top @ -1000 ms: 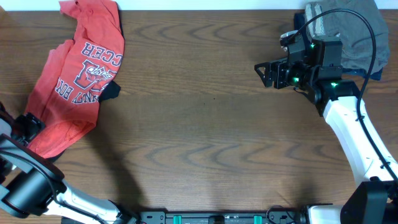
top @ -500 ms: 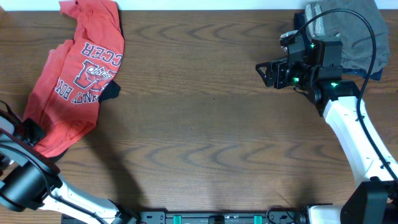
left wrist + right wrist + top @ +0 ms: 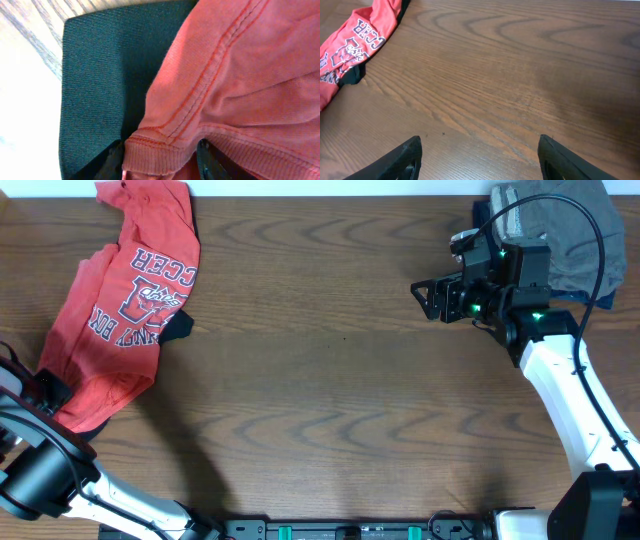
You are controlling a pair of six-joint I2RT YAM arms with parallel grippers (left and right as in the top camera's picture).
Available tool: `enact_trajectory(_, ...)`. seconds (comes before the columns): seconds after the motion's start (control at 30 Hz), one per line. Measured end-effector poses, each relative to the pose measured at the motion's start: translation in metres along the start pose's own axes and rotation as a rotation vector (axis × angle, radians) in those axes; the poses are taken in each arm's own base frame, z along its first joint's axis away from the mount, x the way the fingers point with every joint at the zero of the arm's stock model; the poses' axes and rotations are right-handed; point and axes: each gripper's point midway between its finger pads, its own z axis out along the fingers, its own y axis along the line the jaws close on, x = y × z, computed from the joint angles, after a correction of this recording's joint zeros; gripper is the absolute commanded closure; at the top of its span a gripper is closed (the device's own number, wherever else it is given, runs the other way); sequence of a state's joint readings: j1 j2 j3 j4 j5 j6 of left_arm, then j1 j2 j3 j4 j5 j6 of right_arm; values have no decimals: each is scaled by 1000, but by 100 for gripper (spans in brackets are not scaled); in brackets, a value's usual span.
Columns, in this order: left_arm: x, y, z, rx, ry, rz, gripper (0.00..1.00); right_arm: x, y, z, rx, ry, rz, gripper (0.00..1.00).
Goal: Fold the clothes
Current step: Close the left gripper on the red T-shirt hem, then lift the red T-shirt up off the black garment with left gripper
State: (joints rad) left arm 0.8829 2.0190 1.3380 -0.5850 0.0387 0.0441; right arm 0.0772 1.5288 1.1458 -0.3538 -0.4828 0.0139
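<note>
A red T-shirt (image 3: pixel 125 290) with white lettering lies crumpled along the table's left side. It also shows in the right wrist view (image 3: pixel 350 40). My left gripper (image 3: pixel 48 392) is at the shirt's near-left end. In the left wrist view its fingers (image 3: pixel 162 162) are closing on the shirt's ribbed red hem (image 3: pixel 240 75). Dark knit fabric (image 3: pixel 95 90) lies under that hem. My right gripper (image 3: pixel 428 298) is open and empty above bare wood at the right, far from the shirt, with its fingers (image 3: pixel 480 160) spread wide.
A pile of grey and blue clothes (image 3: pixel 560 230) lies at the back right corner, behind the right arm. A black patch of fabric (image 3: pixel 178 325) pokes out at the shirt's right edge. The brown wooden table (image 3: pixel 340 400) stretches between the arms.
My left gripper has moved down a little and partly closed around the shirt's hem. The right arm has not moved.
</note>
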Motion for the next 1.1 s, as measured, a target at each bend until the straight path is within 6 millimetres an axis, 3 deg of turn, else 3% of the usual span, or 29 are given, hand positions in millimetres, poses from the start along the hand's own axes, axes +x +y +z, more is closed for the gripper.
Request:
enact_trajectory(0.37, -3, -3, -6, 20, -17, -15, 51, 0, 0, 0, 0, 1, 0, 29)
enact_trajectory(0.47, -4, -4, -6, 24, -18, -22, 72, 0, 0, 0, 0, 1, 0, 30)
enact_trajectory(0.67, -4, -5, -7, 28, -20, -40, 94, 0, 0, 0, 0, 1, 0, 32)
enact_trajectory(0.97, -7, -8, -9, 50, -26, -71, 94, 0, 0, 0, 0, 0, 0, 34)
enact_trajectory(1.1, -16, -21, -25, 129, -62, -86, 94, 0, 0, 0, 0, 1, 0, 34)
